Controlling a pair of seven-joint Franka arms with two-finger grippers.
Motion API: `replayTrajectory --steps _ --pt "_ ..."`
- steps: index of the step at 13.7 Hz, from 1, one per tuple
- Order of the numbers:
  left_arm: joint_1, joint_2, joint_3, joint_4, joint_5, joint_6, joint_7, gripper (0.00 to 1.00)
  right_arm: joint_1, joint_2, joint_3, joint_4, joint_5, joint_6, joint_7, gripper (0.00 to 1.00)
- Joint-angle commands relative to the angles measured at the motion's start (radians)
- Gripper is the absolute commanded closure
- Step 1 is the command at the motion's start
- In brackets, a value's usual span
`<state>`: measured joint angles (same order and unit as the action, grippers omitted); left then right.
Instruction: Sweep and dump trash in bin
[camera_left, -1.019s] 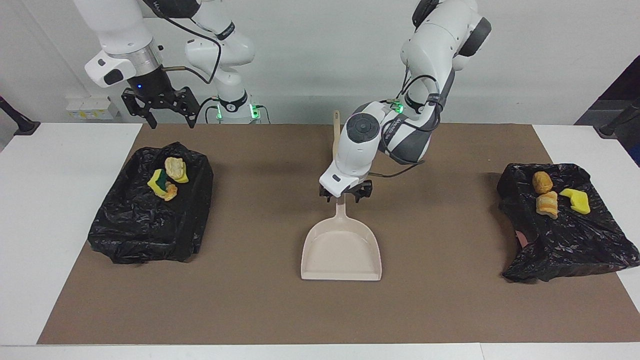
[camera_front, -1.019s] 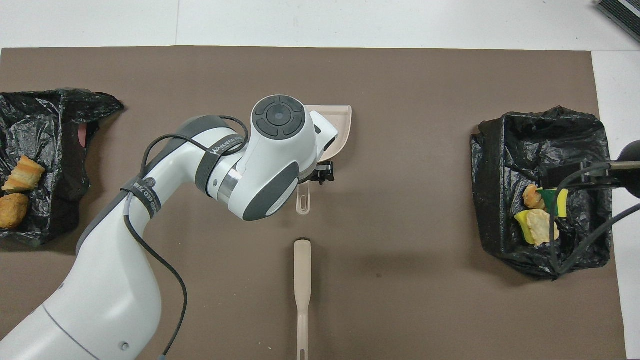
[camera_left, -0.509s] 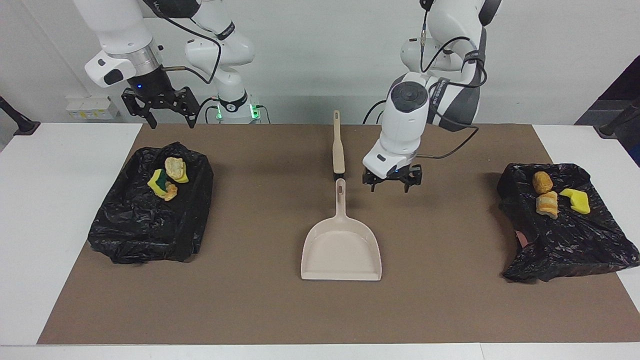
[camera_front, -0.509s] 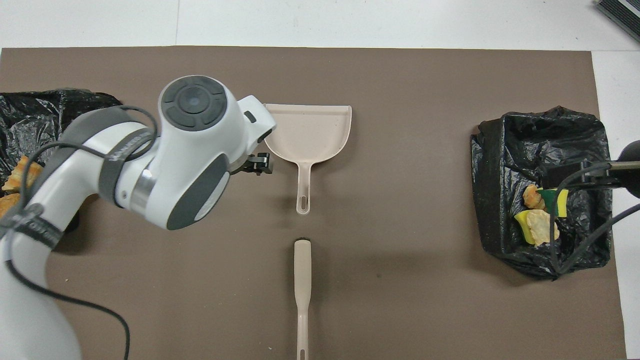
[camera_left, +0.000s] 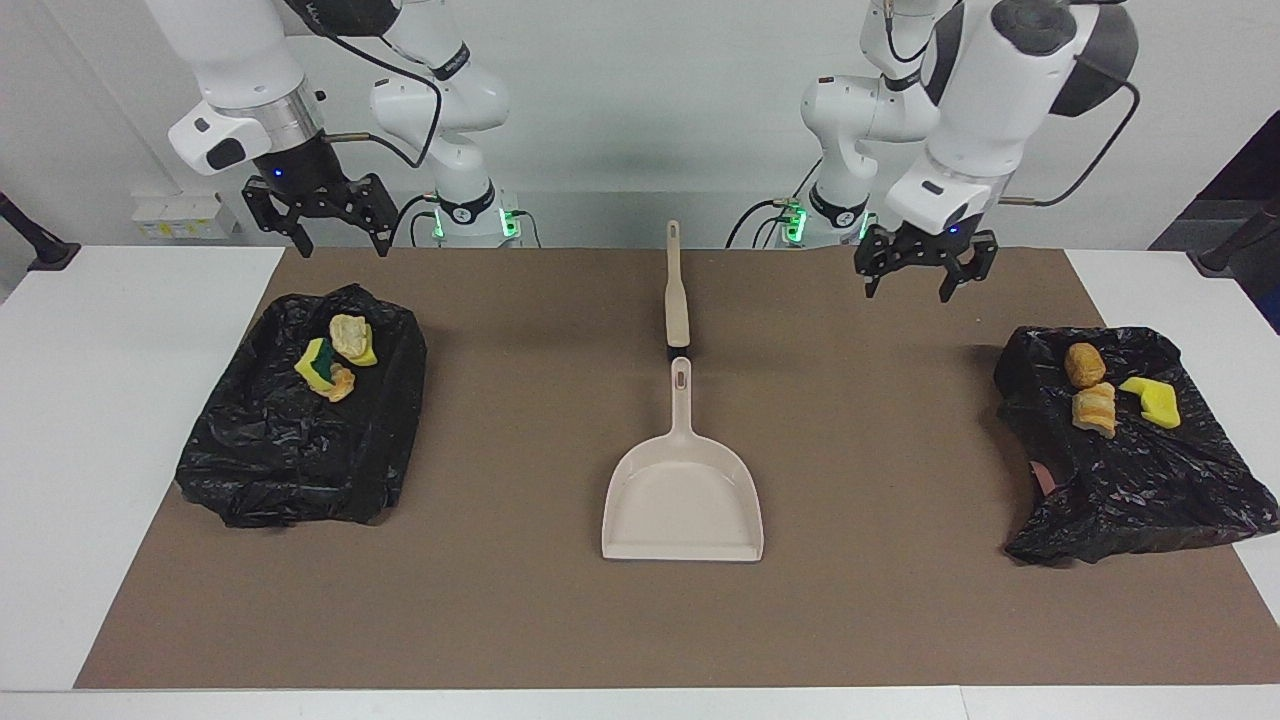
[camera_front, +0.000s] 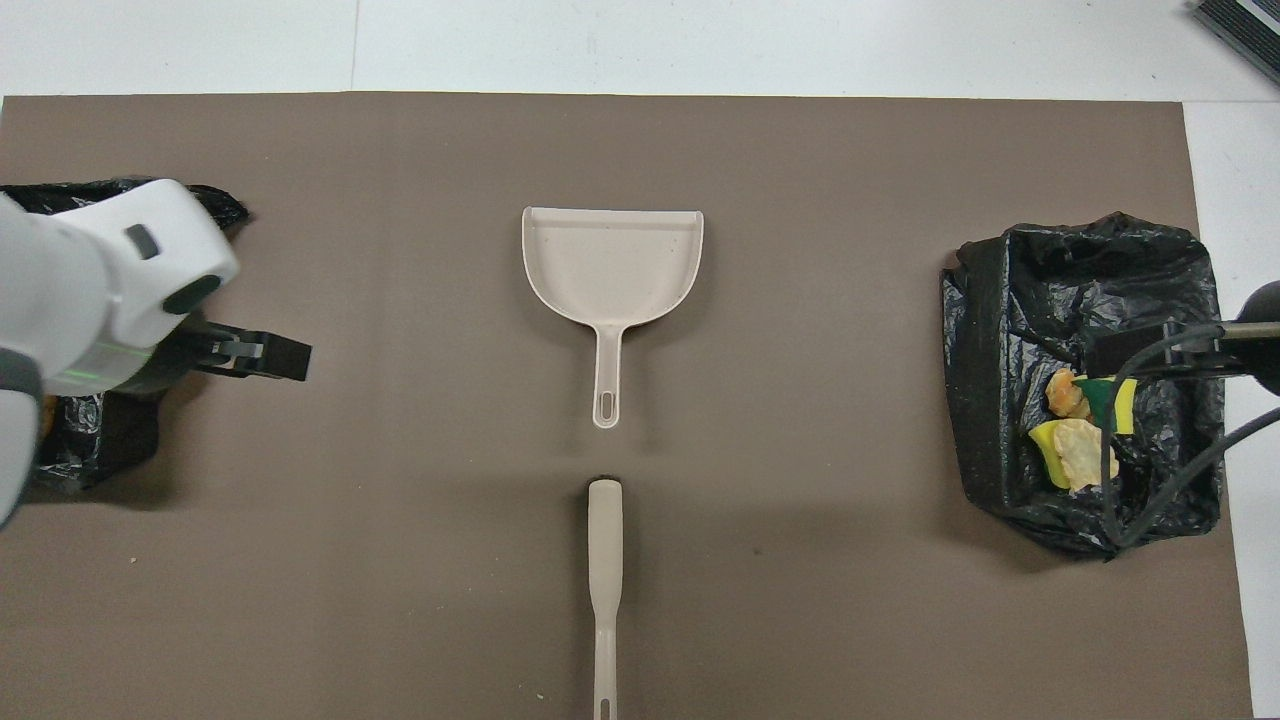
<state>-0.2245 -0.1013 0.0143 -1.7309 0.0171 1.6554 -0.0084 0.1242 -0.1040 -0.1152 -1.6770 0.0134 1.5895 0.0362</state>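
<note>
The trash lies in two black bag-lined bins. A yellow-green sponge and pastry lumps (camera_left: 335, 360) (camera_front: 1075, 440) lie in the bin (camera_left: 300, 440) (camera_front: 1080, 280) at the right arm's end. Two pastry lumps (camera_left: 1090, 390) and a yellow sponge (camera_left: 1150, 400) lie on the bin (camera_left: 1130, 480) (camera_front: 90, 450) at the left arm's end; my left arm hides them in the overhead view. My left gripper (camera_left: 925, 285) (camera_front: 270, 357) is open and empty, raised over the mat beside that bin. My right gripper (camera_left: 335, 235) (camera_front: 1120, 352) is open and empty, waiting above the other bin.
A beige dustpan (camera_left: 683, 500) (camera_front: 610, 260) lies flat mid-table, handle toward the robots. A beige brush (camera_left: 677, 300) (camera_front: 605, 560) lies in line with it, nearer to the robots. A brown mat (camera_left: 880, 600) covers the table.
My left gripper has let go of the dustpan handle, risen and swung toward the left arm's end of the table. The dustpan stays flat. The right arm has not moved.
</note>
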Motion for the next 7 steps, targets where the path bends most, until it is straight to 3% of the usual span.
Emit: replayTrajectory --steps 1,7 --pt "0.074 -0.017 0.006 0.103 -0.019 -0.13 0.132 0.0 -0.015 -0.006 0.005 0.002 0.011 -0.008 -0.027 0.0" --pt "0.131 0.075 0.015 0.326 -0.012 -0.265 0.174 0.0 -0.017 -0.006 0.002 0.002 0.011 -0.016 -0.03 0.0"
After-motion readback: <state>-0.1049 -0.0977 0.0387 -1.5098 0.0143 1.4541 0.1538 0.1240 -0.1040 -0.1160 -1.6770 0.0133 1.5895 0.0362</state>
